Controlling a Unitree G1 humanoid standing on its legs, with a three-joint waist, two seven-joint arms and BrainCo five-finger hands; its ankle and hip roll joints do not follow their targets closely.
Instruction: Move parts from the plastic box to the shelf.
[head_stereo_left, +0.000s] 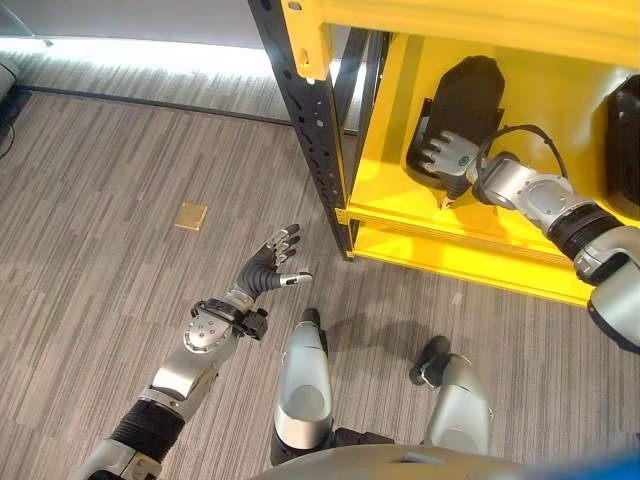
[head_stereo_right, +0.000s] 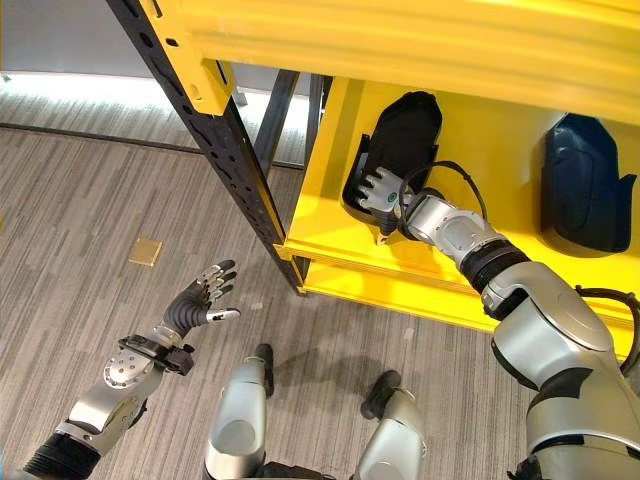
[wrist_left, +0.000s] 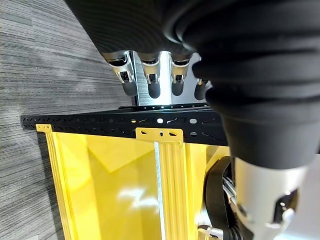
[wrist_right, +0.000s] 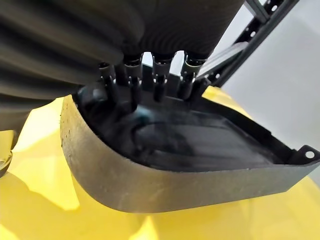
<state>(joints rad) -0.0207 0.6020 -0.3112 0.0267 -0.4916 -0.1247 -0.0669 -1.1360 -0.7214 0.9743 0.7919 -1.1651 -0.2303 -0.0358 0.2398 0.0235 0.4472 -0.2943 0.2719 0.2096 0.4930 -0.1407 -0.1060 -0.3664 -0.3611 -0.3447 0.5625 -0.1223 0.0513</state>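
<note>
Grey striped carpet (head_stereo_left: 120, 180) ran under a yellow shelf (head_stereo_left: 500, 240) with a black perforated upright (head_stereo_left: 310, 130), and a small tan plate (head_stereo_left: 191, 216) lay on the floor well out beyond the left hand. On the shelf board, a black moulded part (head_stereo_right: 405, 130) lay directly under the right hand (head_stereo_right: 380, 192), already delivered to where the task wanted it; a second dark part (head_stereo_right: 580, 180) sat further along the board, well off to that hand's outer side. The right hand's fingers (wrist_right: 157, 75) reached over the rim into the part's hollow, spread open, so I judged it not gripping the part. The left hand (head_stereo_left: 268, 265) hung over the carpet, just short of the upright, fingers spread and holding nothing.

The part looked like a stiff, thin-walled shell, probably light, with a matte rim that should not slip. Its raised edge seemed the natural place to hold; the smooth inner surface offered little purchase.
</note>
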